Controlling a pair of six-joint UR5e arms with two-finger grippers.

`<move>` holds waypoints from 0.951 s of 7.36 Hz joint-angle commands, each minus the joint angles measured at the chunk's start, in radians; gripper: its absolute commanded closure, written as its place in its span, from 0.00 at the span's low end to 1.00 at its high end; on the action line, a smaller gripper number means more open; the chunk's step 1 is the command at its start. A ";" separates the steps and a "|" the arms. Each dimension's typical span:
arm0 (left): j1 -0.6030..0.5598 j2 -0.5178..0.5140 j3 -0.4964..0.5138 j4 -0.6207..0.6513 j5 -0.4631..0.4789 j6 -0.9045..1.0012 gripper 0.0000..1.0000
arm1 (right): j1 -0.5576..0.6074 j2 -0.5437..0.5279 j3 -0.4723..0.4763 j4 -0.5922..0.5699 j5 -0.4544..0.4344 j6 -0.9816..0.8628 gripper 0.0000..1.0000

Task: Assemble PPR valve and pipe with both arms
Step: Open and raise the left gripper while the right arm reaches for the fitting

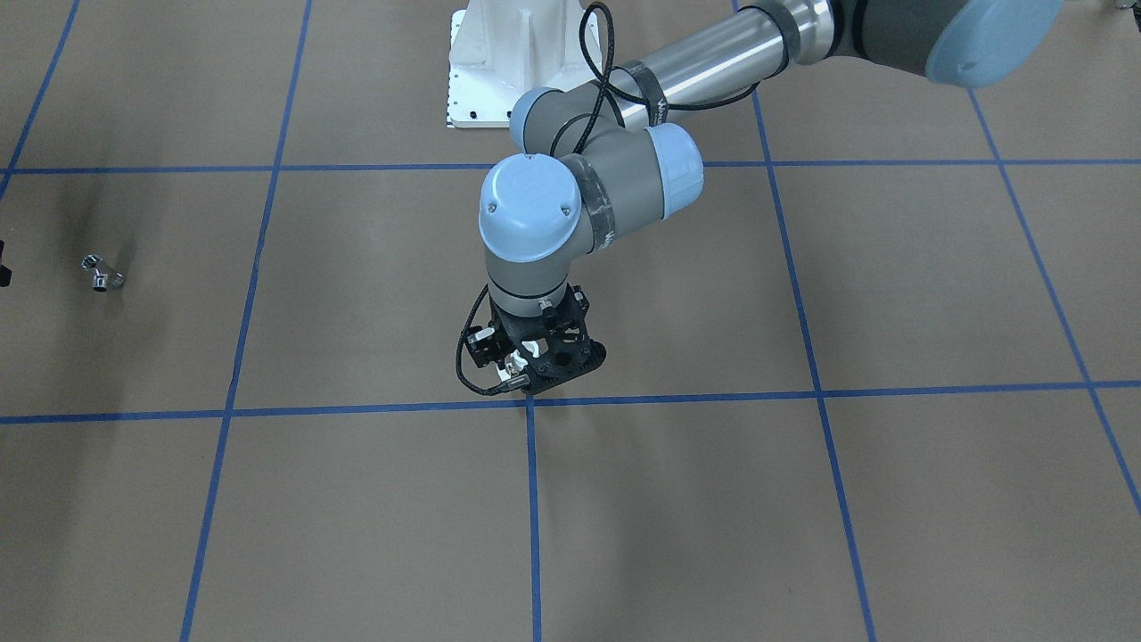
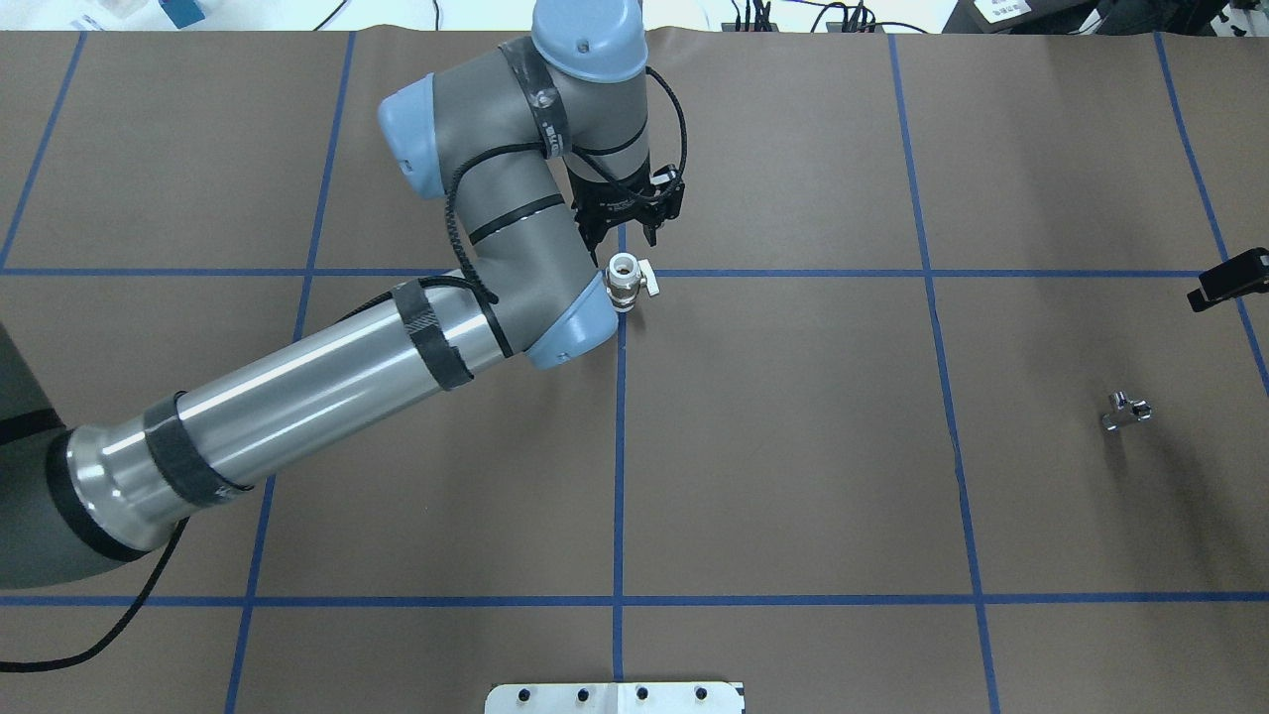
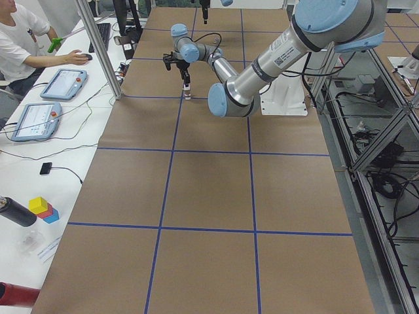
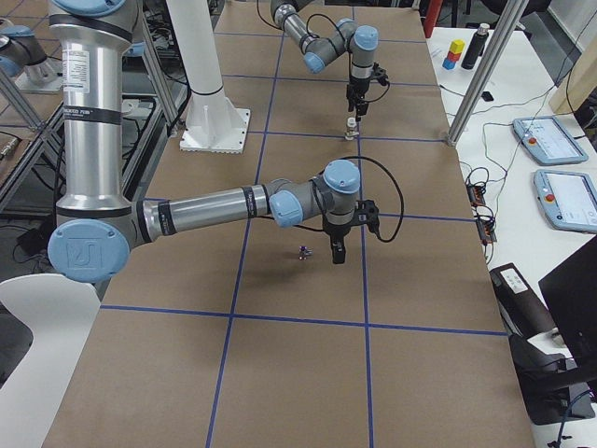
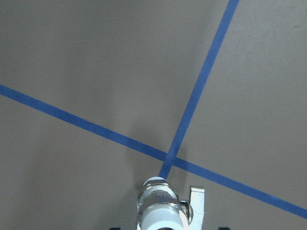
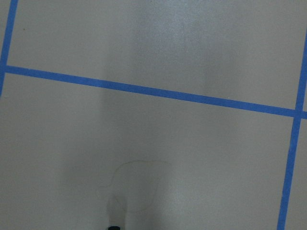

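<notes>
The white PPR valve [image 2: 628,278] stands upright on a blue tape crossing, lever to the side. It also shows in the left wrist view [image 5: 160,208] and the exterior left view [image 3: 187,95]. My left gripper [image 2: 620,233] hangs straight above it, jaws spread wide, not gripping. The chrome pipe [image 2: 1125,410] lies alone at the far right, also seen in the front view [image 1: 101,274]. My right gripper [image 4: 338,254] points down at the table just beside the pipe [image 4: 304,251], apart from it. It is open.
The brown table carries a blue tape grid. The white pedestal [image 1: 499,62] stands at the robot side. An operator [image 3: 19,36] with tablets sits past the far table edge. Coloured blocks [image 3: 43,208] lie off the mat.
</notes>
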State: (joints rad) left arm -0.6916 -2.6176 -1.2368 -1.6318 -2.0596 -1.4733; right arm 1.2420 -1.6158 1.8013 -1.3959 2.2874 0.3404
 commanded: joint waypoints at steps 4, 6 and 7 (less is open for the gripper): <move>-0.170 0.405 -0.473 0.009 -0.149 0.151 0.26 | -0.133 -0.139 -0.002 0.343 0.030 0.264 0.00; -0.207 0.450 -0.493 0.010 -0.174 0.211 0.26 | -0.183 -0.162 -0.002 0.365 0.021 0.296 0.01; -0.207 0.453 -0.497 0.010 -0.175 0.211 0.26 | -0.246 -0.156 -0.002 0.367 -0.035 0.369 0.02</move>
State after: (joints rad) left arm -0.8911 -2.1790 -1.7243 -1.6217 -2.2287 -1.2735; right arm 1.0566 -1.7696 1.7998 -1.0385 2.2977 0.6445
